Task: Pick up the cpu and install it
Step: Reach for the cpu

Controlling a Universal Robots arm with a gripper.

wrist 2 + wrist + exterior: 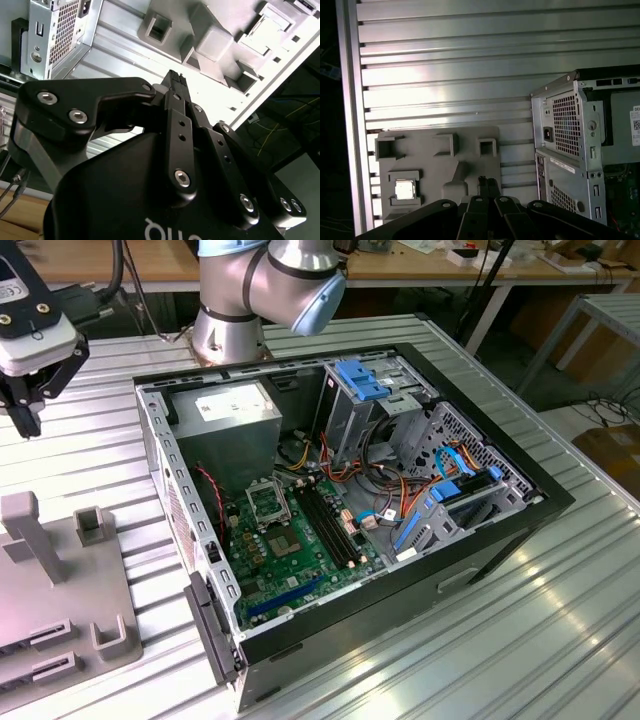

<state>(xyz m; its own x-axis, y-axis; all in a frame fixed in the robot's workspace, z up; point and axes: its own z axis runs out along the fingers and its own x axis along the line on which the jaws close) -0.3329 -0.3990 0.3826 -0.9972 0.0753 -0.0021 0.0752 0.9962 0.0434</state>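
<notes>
The cpu [404,189], a small pale silver square, lies flat in a recess of the grey fixture [440,165] in the first wrist view. My gripper [489,182] hangs above that fixture, off to one side of the cpu and apart from it, its fingertips closed together with nothing between them. The second wrist view shows the same shut black fingertips [175,80] over the fixture [215,45]. In the exterior view the gripper [28,415] is at the far left, above the fixture [60,610]. The motherboard's square socket [268,502] sits uncovered inside the open computer case [500,530].
The case lies on its side on a ribbed metal table [560,640], with a power supply [225,415], blue drive brackets [360,380] and cables inside. Black memory slots [330,520] run beside the socket. The arm's base [230,320] stands behind the case.
</notes>
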